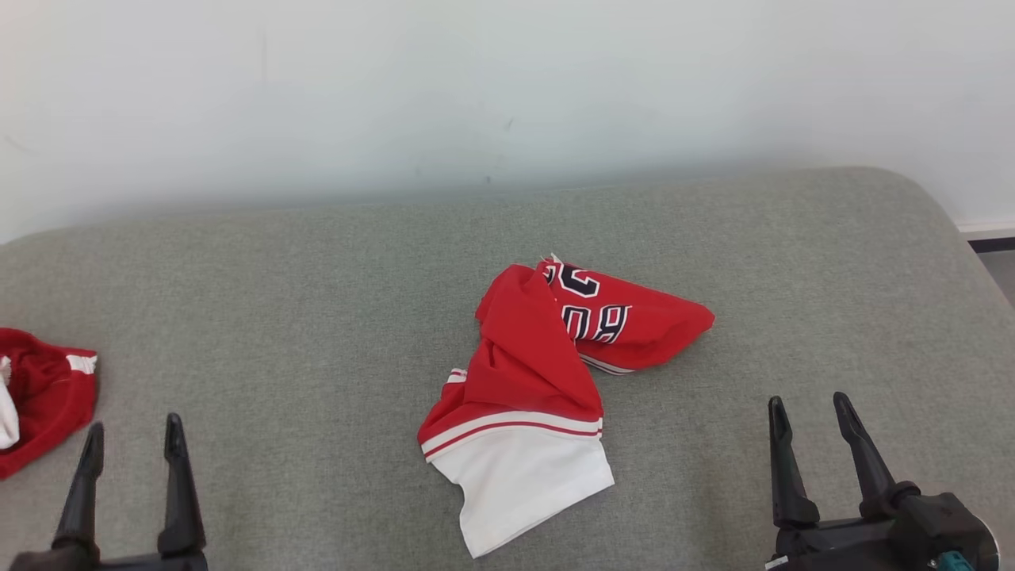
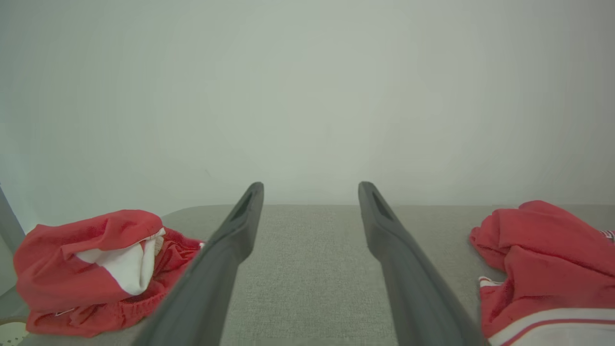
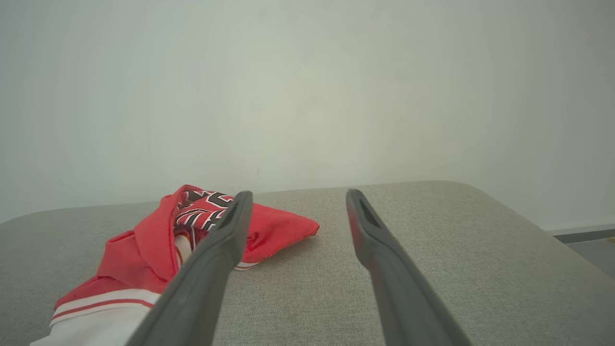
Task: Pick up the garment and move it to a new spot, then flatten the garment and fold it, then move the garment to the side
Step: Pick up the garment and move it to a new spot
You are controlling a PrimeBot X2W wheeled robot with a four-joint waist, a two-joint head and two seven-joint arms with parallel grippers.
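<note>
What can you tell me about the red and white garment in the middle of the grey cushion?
The garment is red sportswear of thin, smooth-looking cloth, with a white section bordered by red and white stripes and dark, white-edged lettering. It lies crumpled and twisted near the middle of the grey cushion, white end nearest the robot. Only the cushion touches it.

Table [image 1: 301,270]: grey woven fabric top, rounded corner at far right. Two items sit directly on it. Garment [image 1: 527,373]: red with a white hem panel, red-and-white stripes and dark numerals, crumpled in a heap about mid-table, white end nearest the near edge. Second red-and-white bundle [image 1: 44,396]: bunched at the left edge, well apart from the garment, bare fabric between them.
</note>
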